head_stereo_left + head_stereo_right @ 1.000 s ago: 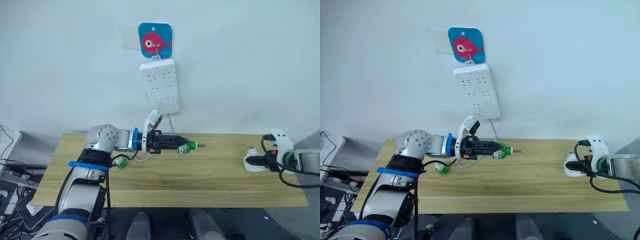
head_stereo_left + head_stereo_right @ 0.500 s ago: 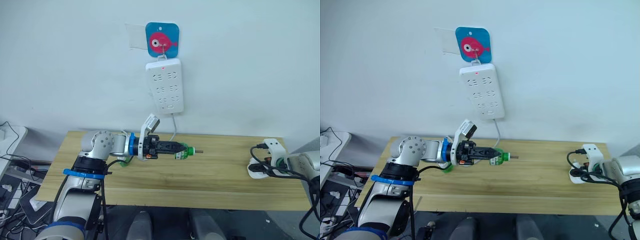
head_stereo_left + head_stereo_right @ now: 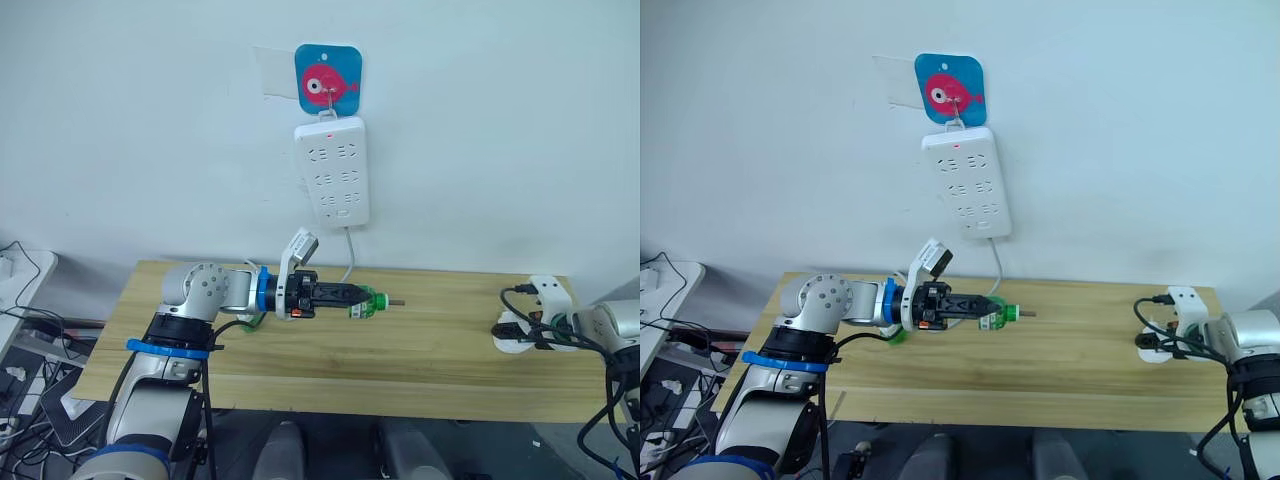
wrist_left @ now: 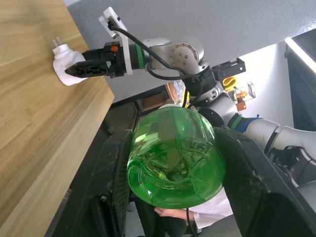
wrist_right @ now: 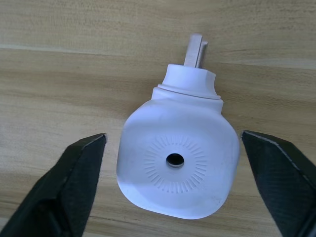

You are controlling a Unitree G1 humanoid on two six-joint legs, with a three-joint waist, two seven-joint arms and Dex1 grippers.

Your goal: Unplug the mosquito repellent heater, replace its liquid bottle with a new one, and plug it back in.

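Head pair looked forward-down over the table (image 3: 400, 360), sharing the wall strip (image 3: 333, 172). Wrist cameras sat close: left along its bottle (image 4: 173, 158), right above the heater (image 5: 177, 163).

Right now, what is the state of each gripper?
Left gripper: shut on the green bottle.
Right gripper: open, fingers either side of the heater.

White power strip (image 3: 332, 171) hangs on wall under fish-print hook (image 3: 327, 79); wooden table (image 3: 420, 370) below.
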